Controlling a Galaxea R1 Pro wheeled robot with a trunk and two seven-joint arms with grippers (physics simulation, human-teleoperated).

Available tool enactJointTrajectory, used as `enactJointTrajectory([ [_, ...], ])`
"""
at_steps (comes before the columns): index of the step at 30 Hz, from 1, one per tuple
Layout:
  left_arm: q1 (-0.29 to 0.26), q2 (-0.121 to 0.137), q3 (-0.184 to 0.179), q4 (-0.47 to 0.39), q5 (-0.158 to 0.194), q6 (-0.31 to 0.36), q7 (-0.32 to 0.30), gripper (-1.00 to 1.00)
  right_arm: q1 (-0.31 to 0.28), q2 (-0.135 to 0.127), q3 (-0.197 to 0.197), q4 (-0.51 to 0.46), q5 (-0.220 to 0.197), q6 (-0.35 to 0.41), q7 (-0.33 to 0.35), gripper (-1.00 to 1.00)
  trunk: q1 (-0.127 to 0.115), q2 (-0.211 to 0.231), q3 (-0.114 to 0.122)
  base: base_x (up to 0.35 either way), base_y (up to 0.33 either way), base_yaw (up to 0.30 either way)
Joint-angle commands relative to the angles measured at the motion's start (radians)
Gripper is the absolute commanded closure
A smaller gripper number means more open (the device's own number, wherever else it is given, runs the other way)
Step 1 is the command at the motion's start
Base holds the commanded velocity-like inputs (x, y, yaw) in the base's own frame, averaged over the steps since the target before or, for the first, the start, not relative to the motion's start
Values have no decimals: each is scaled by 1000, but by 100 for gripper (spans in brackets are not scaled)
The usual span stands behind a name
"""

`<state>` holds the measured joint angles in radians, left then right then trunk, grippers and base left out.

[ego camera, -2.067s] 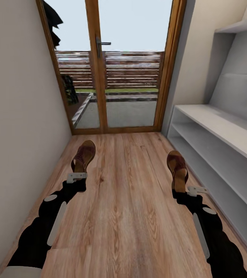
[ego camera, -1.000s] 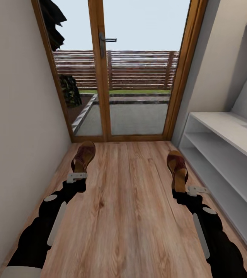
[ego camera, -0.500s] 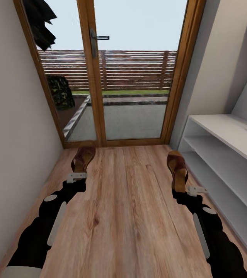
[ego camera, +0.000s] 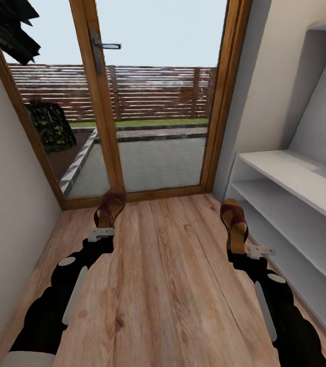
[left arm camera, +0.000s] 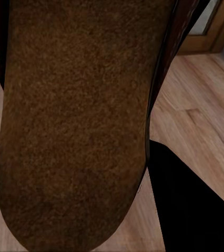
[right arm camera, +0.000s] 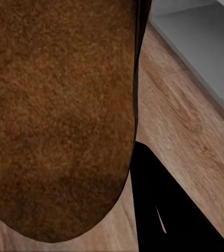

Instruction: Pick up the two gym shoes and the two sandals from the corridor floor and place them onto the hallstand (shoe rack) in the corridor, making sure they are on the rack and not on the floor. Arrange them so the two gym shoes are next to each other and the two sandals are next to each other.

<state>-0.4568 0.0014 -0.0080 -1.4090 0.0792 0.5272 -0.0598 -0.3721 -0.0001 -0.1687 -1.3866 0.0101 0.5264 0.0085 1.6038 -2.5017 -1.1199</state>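
Each arm holds one brown sandal by its heel, toes pointing ahead, above the wood-plank corridor floor. The left sandal sits in my left gripper, which is shut on it; its tan footbed is close up in the left wrist view. The right sandal sits in my right gripper, shut on it too, its footbed close up in the right wrist view. The light grey hallstand with open shelves stands along the right wall. The gym shoes are out of view.
A glazed wooden door closes the corridor straight ahead, with a terrace and fence behind it. A plain wall runs along the left. The hallstand's lower shelf edge lies close beside the right sandal.
The whole picture has shifted: the door now looks closer and further left, and the hallstand nearer, so the camera moved forward and turned. Both sandals stay held the same way.
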Motion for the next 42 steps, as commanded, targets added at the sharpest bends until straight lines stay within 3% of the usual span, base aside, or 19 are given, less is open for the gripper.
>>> enactJointTrajectory([
  [1, 0, 0, 0, -1, 7, 6, -2, 100, -1, 0, 0, -2, -2, 7, -2, 100, 0, 0, -1, 293, 198, -78],
  [10, 0, 0, 0, -1, 7, 6, -2, 100, -1, 0, 0, -2, -2, 7, -1, 100, 0, 0, -1, 292, 212, -85],
  [30, 0, 0, 0, -1, 7, 5, -2, 100, -1, 0, 0, -2, -2, 7, -1, 100, 0, 0, -1, 285, 193, -252],
  [42, 0, 0, 0, -1, 6, 5, -2, 100, -1, 0, 0, -2, -2, 7, -1, 100, 0, 0, -1, 219, 68, -256],
])
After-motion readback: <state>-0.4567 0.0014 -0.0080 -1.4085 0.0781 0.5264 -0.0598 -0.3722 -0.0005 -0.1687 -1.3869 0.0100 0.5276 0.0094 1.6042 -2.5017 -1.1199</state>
